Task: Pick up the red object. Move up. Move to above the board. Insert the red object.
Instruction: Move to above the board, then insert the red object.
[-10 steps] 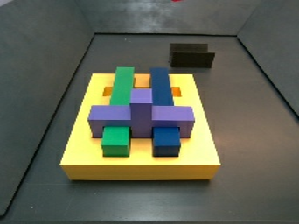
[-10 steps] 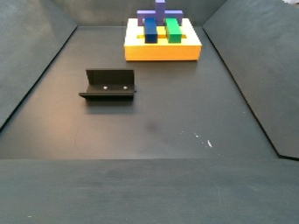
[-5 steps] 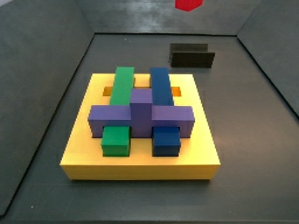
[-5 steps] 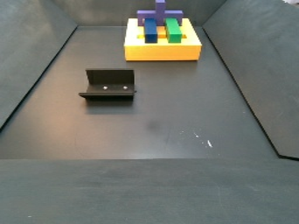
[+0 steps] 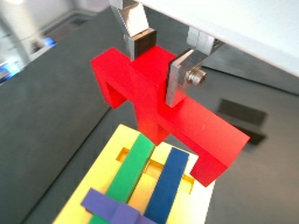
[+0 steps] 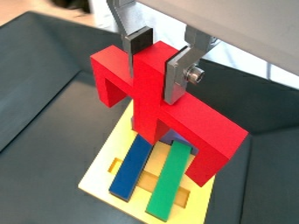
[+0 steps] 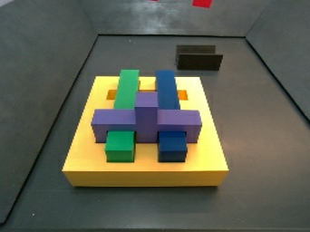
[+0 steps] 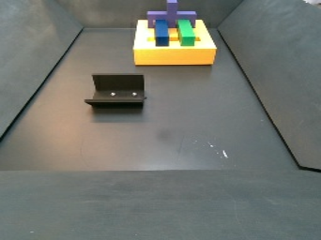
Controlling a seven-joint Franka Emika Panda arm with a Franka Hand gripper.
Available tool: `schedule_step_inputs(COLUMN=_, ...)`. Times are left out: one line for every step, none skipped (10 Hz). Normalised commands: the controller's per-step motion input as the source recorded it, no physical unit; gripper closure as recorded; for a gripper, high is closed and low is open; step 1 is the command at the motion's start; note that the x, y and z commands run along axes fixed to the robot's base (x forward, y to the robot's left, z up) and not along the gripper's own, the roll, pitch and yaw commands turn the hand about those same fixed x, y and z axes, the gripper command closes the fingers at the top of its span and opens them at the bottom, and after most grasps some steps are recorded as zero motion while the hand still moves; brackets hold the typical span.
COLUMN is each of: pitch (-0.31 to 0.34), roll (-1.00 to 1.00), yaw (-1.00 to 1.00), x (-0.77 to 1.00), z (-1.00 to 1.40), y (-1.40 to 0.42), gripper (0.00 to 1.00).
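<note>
Red object gripped in claw, seemingly above board

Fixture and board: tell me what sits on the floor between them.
Nothing. In a side view the dark floor between the fixture and the yellow board is bare. The gripper holds the red object high above the board.
</note>
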Motion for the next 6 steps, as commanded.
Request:
schedule_step_inputs(pitch=0.124, roll=0.08, yaw=1.0, x=0.04, z=0.03, y=-0.03, gripper=1.0)
schedule_step_inputs(pitch=0.142, roll=0.09, yaw=0.82, x=0.04, z=0.03, y=-0.03, gripper=1.0)
schedule_step_inputs(pitch=0.137, roll=0.09, yaw=0.58, x=0.05, z=0.03, y=-0.02, gripper=1.0)
schedule_step_inputs(pitch=0.132, roll=0.08, yaw=0.43, x=0.05, z=0.03, y=-0.03, gripper=1.0)
schedule_step_inputs(pitch=-0.019, roll=0.0, yaw=0.0, x=0.0, z=-0.7, y=0.0, gripper=1.0)
schedule_step_inputs(pitch=-0.119, roll=0.08, yaw=0.0, x=0.0, z=-0.94, y=0.0, gripper=1.0)
